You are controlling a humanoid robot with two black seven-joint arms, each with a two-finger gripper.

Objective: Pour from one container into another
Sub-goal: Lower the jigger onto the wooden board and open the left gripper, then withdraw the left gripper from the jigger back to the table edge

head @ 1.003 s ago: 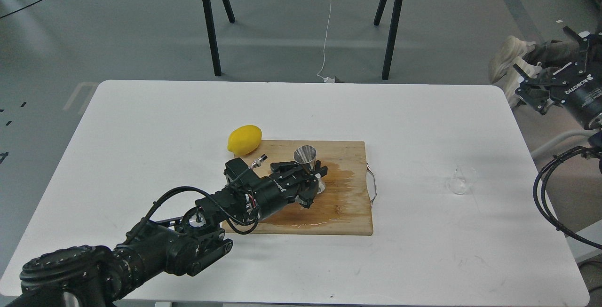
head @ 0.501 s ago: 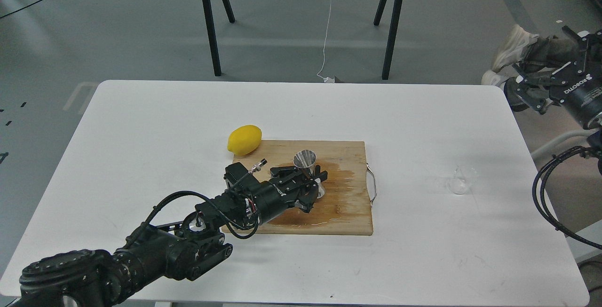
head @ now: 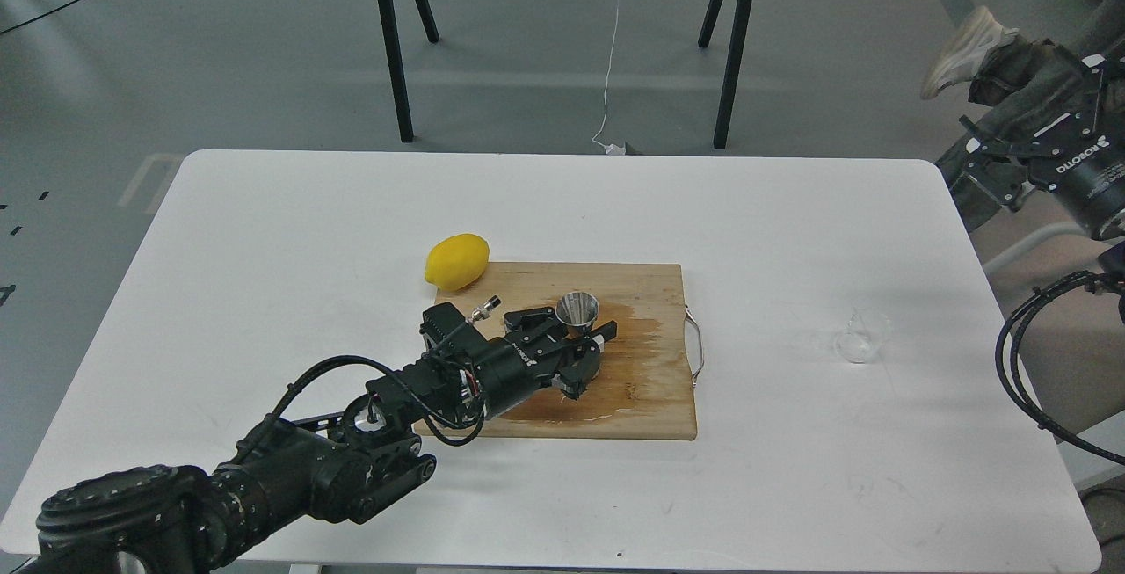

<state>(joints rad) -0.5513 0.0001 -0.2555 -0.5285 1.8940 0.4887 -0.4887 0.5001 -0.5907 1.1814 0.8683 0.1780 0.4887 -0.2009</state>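
The steel jigger (head: 577, 308) stands upright on the wooden cutting board (head: 646, 398), its open cone facing up. My left gripper (head: 587, 344) reaches in from the lower left and is shut on the jigger's narrow waist; the lower cone is hidden behind the fingers. The clear glass vessel (head: 864, 337) stands alone on the white table (head: 308, 231) to the right of the board, far from both grippers. My right gripper (head: 967, 161) hangs beyond the table's right edge, raised, with its fingers spread and nothing between them.
A yellow lemon (head: 457, 259) lies against the board's far left corner. The board has a dark wet patch (head: 637, 337) and a wire handle (head: 699, 345) on its right side. A person's shoe and leg (head: 967, 51) are near my right arm.
The jigger went from tilted and raised to upright and lower on the board, still in my left gripper. The right gripper stayed where it was; the person's leg lifted.
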